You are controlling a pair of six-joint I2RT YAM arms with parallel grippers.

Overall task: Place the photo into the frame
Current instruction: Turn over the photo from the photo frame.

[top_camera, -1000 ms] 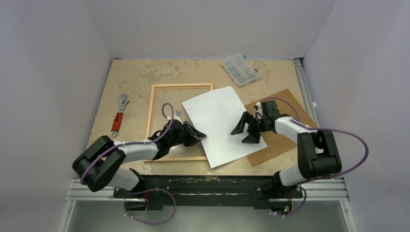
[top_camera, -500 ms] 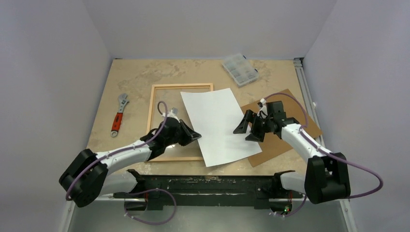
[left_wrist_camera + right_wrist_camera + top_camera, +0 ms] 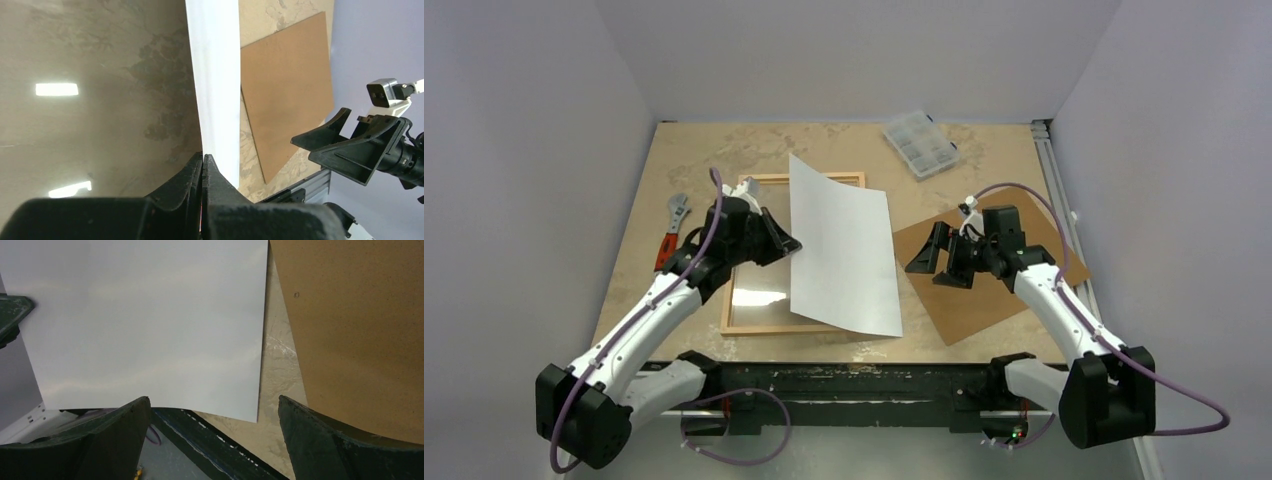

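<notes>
From above, the photo (image 3: 844, 250) lies white side up across the right half of the frame (image 3: 732, 290), its long axis running far to near and leaning a little rightward at the near end. The left tool (image 3: 791, 243) is at the photo's left long edge. The left wrist view also shows the grip, with the left tool (image 3: 202, 157) clenched on that edge. There the photo (image 3: 212, 75) appears as a narrow white band, standing above the glass pane (image 3: 90, 100), which mirrors two ceiling lights. The right tool (image 3: 931, 265) hangs over the left part of the brown board (image 3: 994, 290), released. In the right wrist view its fingers (image 3: 110, 440) are spread wide with nothing between them. That view also shows a thin wedge of bench (image 3: 275, 365) separating the photo's right edge from the board (image 3: 360, 325); from above they seem to touch. A wrench (image 3: 671, 232) lies just left of the frame, and a clear box (image 3: 920, 143) sits far right, well apart from the photo.
</notes>
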